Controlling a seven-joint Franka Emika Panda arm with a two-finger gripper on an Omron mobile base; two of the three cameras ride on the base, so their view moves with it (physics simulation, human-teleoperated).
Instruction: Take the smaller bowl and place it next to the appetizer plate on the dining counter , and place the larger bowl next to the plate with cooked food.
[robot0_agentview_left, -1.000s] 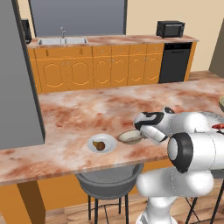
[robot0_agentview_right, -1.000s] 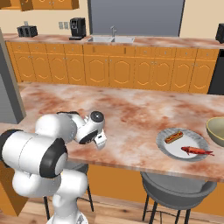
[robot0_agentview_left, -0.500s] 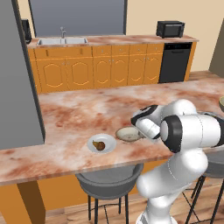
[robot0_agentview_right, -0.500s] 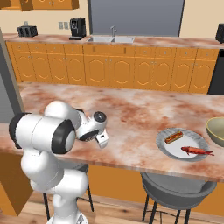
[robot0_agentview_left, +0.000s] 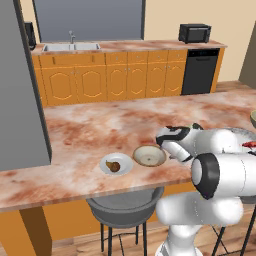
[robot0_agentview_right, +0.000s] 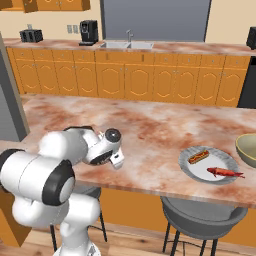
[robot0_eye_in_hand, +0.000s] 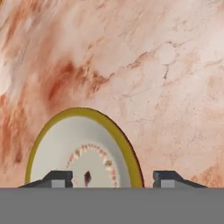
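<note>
So our smaller bowl (robot0_agentview_left: 149, 155) sits empty near the dining counter's (robot0_agentview_left: 90, 130) front edge, just beside the appetizer plate (robot0_agentview_left: 116, 164) with its one brown morsel. Our gripper (robot0_eye_in_hand: 113, 178) is right at the bowl's rim, fingers spread with the rim between them, not pinching.

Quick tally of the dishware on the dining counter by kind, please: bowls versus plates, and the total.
Bowls: 2, the smaller bowl and the larger bowl
Plates: 2, the appetizer plate and the plate with cooked food
Total: 4
</note>
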